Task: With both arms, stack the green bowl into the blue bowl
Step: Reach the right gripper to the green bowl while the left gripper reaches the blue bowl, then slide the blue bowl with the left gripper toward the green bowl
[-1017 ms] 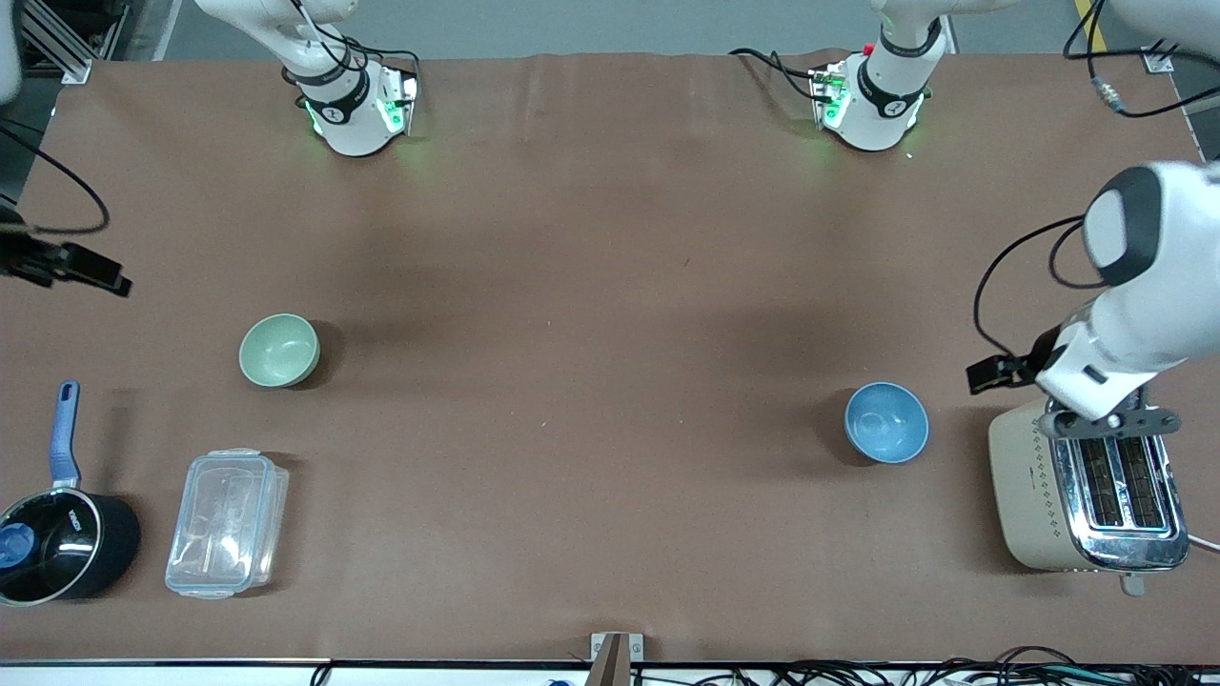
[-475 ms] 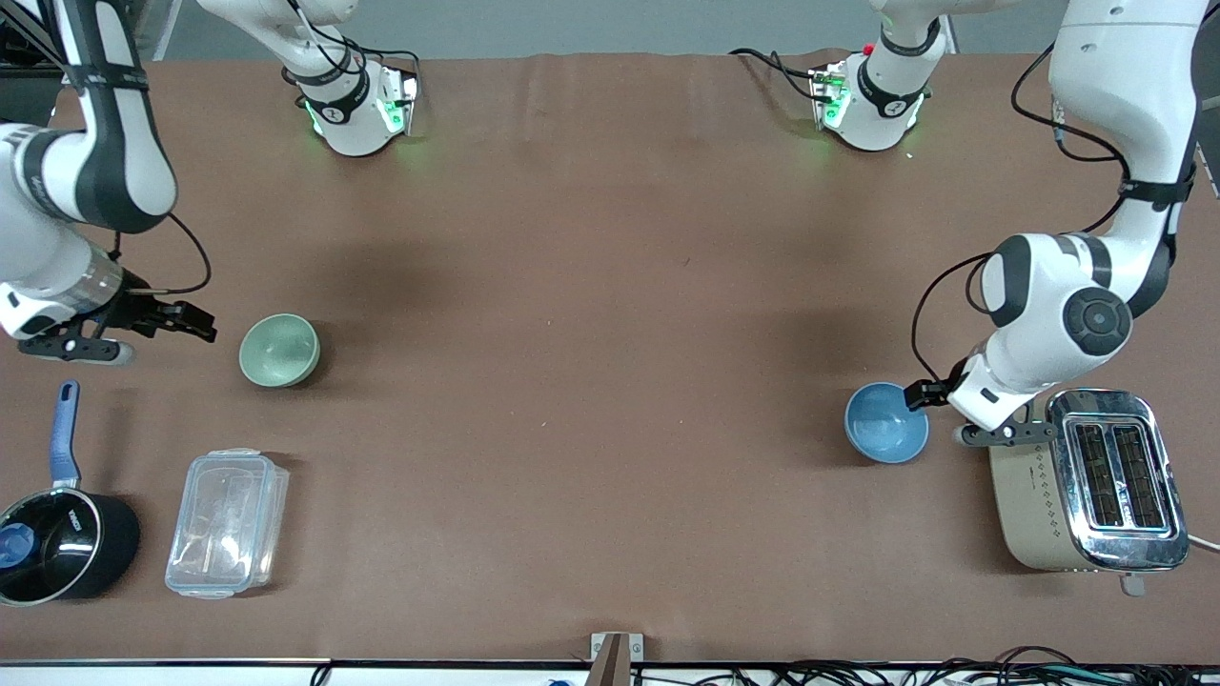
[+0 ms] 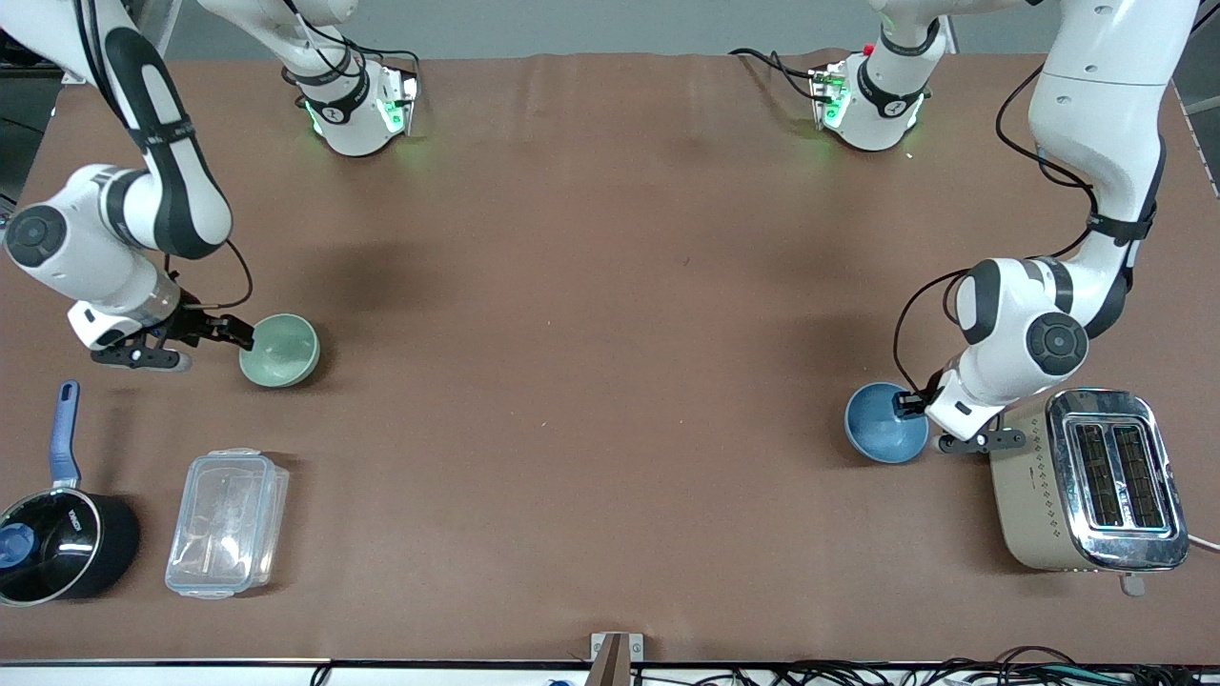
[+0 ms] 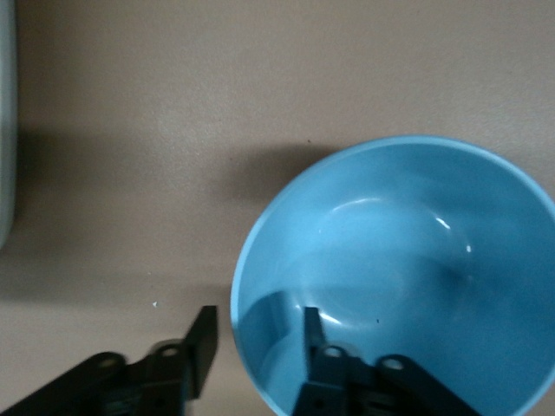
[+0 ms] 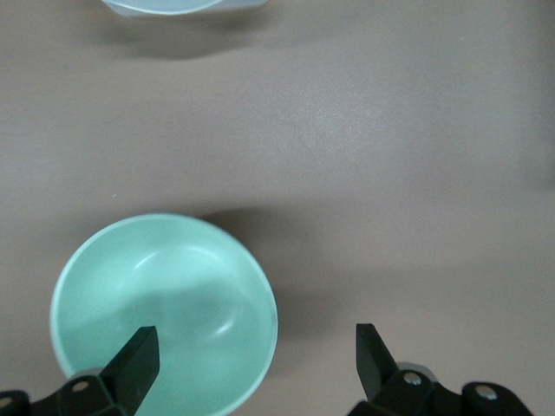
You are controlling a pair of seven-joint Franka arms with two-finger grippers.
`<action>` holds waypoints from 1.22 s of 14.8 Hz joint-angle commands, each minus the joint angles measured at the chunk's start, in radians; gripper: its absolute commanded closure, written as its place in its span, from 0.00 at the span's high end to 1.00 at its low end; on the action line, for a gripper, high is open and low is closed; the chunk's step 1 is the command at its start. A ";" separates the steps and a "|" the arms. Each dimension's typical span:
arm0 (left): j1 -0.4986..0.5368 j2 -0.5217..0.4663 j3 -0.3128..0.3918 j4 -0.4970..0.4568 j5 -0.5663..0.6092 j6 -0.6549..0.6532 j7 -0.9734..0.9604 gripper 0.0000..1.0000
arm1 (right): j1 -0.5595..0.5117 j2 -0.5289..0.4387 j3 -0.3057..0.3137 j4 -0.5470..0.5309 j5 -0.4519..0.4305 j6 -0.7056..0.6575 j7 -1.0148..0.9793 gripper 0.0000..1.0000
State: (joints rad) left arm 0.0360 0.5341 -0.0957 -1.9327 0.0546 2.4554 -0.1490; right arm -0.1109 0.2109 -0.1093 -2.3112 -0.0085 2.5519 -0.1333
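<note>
The green bowl (image 3: 279, 350) sits upright on the brown table toward the right arm's end. The blue bowl (image 3: 885, 422) sits upright toward the left arm's end, beside the toaster. My right gripper (image 3: 238, 333) is open above the green bowl's rim. In the right wrist view the gripper (image 5: 253, 351) is wide open, one finger over the green bowl (image 5: 165, 303), the other over bare table. My left gripper (image 3: 907, 405) is open at the blue bowl's rim. In the left wrist view the gripper (image 4: 257, 342) straddles the rim of the blue bowl (image 4: 408, 260), one finger inside, one outside.
A beige and chrome toaster (image 3: 1087, 481) stands close to the blue bowl, at the left arm's end. A clear plastic container (image 3: 227, 522) and a black pot with a blue handle (image 3: 57, 543) lie nearer to the front camera than the green bowl.
Both arms have swung in from the table's ends; the left is down at the blue bowl's rim, the right still coming down above the green bowl. The bowls have not moved.
</note>
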 commanded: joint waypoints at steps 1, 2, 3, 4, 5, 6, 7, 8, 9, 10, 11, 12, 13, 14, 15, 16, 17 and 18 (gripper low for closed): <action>0.013 -0.002 -0.004 0.001 0.016 0.008 -0.026 0.00 | -0.024 0.039 0.010 -0.049 -0.011 0.121 -0.006 0.99; 0.012 -0.002 -0.004 0.001 0.014 0.007 -0.033 0.00 | -0.024 0.050 0.010 -0.051 -0.011 0.135 -0.006 0.96; 0.009 -0.012 -0.009 0.001 0.014 -0.006 -0.040 0.00 | -0.024 0.051 0.010 -0.051 -0.011 0.136 -0.005 0.92; 0.009 -0.029 -0.016 0.001 0.008 -0.028 -0.049 0.00 | -0.024 0.053 0.010 -0.051 -0.011 0.137 -0.005 0.87; 0.012 -0.060 -0.045 0.003 0.005 -0.068 -0.063 0.00 | -0.026 0.056 0.011 -0.050 -0.010 0.137 -0.005 0.82; 0.012 -0.084 -0.085 0.006 0.002 -0.107 -0.093 0.00 | -0.026 0.065 0.011 -0.050 -0.008 0.139 -0.005 0.77; 0.009 -0.106 -0.135 0.014 0.004 -0.142 -0.162 0.00 | -0.026 0.068 0.011 -0.051 -0.008 0.149 -0.003 0.74; 0.004 -0.109 -0.194 0.024 0.004 -0.160 -0.249 0.00 | -0.027 0.070 0.011 -0.051 -0.007 0.151 -0.002 0.71; -0.001 -0.105 -0.259 0.043 0.004 -0.164 -0.347 0.00 | -0.027 0.079 0.011 -0.051 -0.004 0.151 0.000 0.69; -0.013 -0.092 -0.313 0.058 0.011 -0.164 -0.451 0.00 | -0.027 0.081 0.011 -0.051 0.001 0.151 0.000 0.66; -0.051 -0.074 -0.346 0.084 0.014 -0.164 -0.542 0.00 | -0.027 0.084 0.011 -0.051 0.002 0.151 0.001 0.63; -0.126 -0.034 -0.351 0.136 0.017 -0.164 -0.628 0.00 | -0.027 0.085 0.011 -0.051 0.002 0.151 0.001 0.60; -0.192 -0.002 -0.349 0.179 0.018 -0.164 -0.708 0.00 | -0.029 0.087 0.013 -0.050 0.004 0.152 0.001 0.58; -0.253 0.038 -0.346 0.220 0.019 -0.164 -0.780 0.00 | -0.032 0.091 0.013 -0.050 0.004 0.152 0.003 0.56; -0.307 0.087 -0.343 0.275 0.019 -0.162 -0.843 0.00 | -0.032 0.093 0.013 -0.050 0.005 0.152 0.003 0.52; -0.342 0.128 -0.343 0.315 0.019 -0.162 -0.875 0.00 | -0.032 0.093 0.013 -0.050 0.005 0.152 0.004 0.47; -0.384 0.173 -0.343 0.357 0.019 -0.162 -0.894 0.00 | -0.033 0.093 0.014 -0.050 0.005 0.152 0.004 0.37; -0.424 0.203 -0.340 0.388 0.019 -0.161 -0.906 0.00 | -0.033 0.093 0.014 -0.050 0.007 0.151 0.006 0.27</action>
State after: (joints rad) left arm -0.3363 0.6285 -0.4446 -1.6680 0.0552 2.3113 -1.0256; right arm -0.1242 0.3079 -0.1098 -2.3451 -0.0070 2.6846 -0.1316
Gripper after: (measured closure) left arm 0.947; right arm 0.529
